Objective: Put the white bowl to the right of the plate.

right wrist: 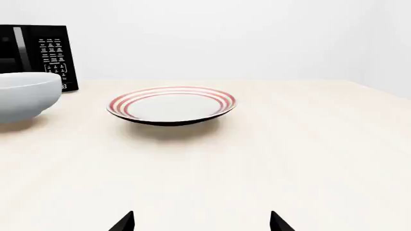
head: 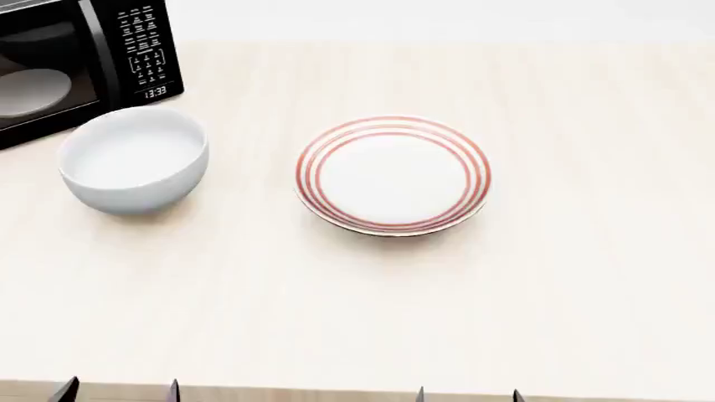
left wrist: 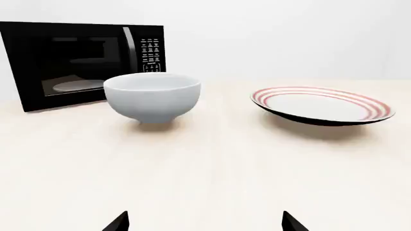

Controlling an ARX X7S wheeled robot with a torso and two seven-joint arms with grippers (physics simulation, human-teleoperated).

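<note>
White bowl [head: 133, 167] sits on table [head: 369, 310] left of the plate [head: 393, 174], apart from it, just in front of microwave [head: 73, 59]. Left pincer [head: 117, 390] and right pincer [head: 467, 394] both spread apart, holding nothing, near table edge well short of the plate.

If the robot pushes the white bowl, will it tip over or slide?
The white bowl probably slides rather than tips: it looks wide and squat. Its narrow foot, seen in the left wrist view, might let it wobble if pushed near the rim. The glossy walls look slippery to grip, and likely stiff.
</note>
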